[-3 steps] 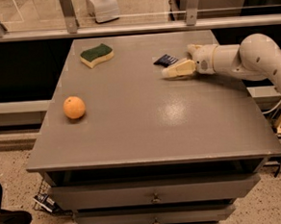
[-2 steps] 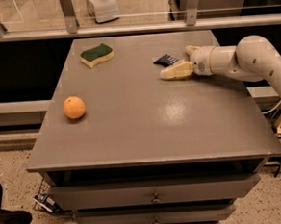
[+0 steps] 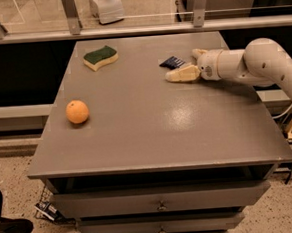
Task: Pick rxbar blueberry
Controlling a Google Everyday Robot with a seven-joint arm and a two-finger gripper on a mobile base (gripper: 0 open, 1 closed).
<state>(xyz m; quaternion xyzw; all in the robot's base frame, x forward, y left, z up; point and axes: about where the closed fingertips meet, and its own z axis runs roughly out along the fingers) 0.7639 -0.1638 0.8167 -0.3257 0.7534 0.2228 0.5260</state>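
Observation:
The rxbar blueberry (image 3: 172, 62) is a small dark navy wrapper lying flat on the grey table (image 3: 152, 138), at the back right. My gripper (image 3: 183, 64) comes in from the right on a white arm, low over the table and right beside the bar. It is open: the near finger (image 3: 180, 75) lies just in front of the bar, the far finger (image 3: 198, 52) behind and to its right. The bar lies at the mouth of the jaws, not held.
A green-and-yellow sponge (image 3: 101, 57) lies at the back left. An orange fruit (image 3: 77, 111) sits near the left edge. A glass rail with metal posts (image 3: 70, 13) runs behind the table. Drawers are below the front edge.
The gripper has crept slightly left toward the bar. The bar, sponge and orange have not moved.

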